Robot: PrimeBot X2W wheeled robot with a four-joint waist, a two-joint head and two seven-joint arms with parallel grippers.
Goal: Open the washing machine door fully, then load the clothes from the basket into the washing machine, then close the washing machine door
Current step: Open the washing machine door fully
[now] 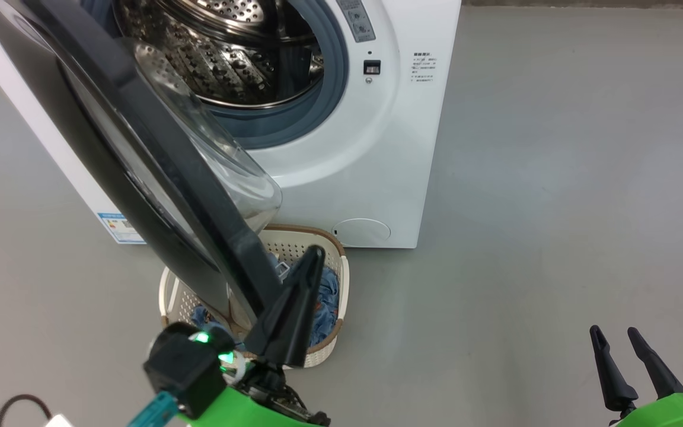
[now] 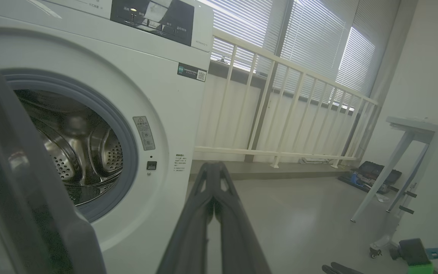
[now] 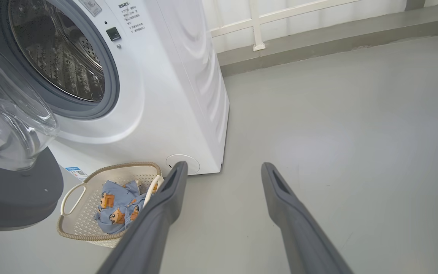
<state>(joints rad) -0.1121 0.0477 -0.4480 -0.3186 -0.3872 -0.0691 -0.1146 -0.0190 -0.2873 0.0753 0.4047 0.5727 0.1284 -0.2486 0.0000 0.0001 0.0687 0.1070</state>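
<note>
Your left gripper (image 1: 312, 255) has its two long dark fingers pressed together, holding nothing; it points up and away from you, just beside the outer edge of the washing machine door (image 1: 158, 160). Whether it touches the rim you cannot tell. The door stands swung out towards you, its wide glossy black rim ringing a bulging clear glass bowl, and it overhangs the basket (image 1: 335, 249). The basket, cream-white with perforated sides and a brown rim band, sits on the grey floor (image 1: 555, 207) just in front of the washing machine (image 1: 377, 148). Inside it lie the clothes (image 3: 118, 207), light-blue fabric printed with orange-and-brown cartoon figures. The machine is white, its steel perforated drum (image 1: 229, 53) exposed within a grey gasket. Your right gripper (image 1: 623, 350) rests low at your right, fingers spread wide and empty, well apart from the basket.
</note>
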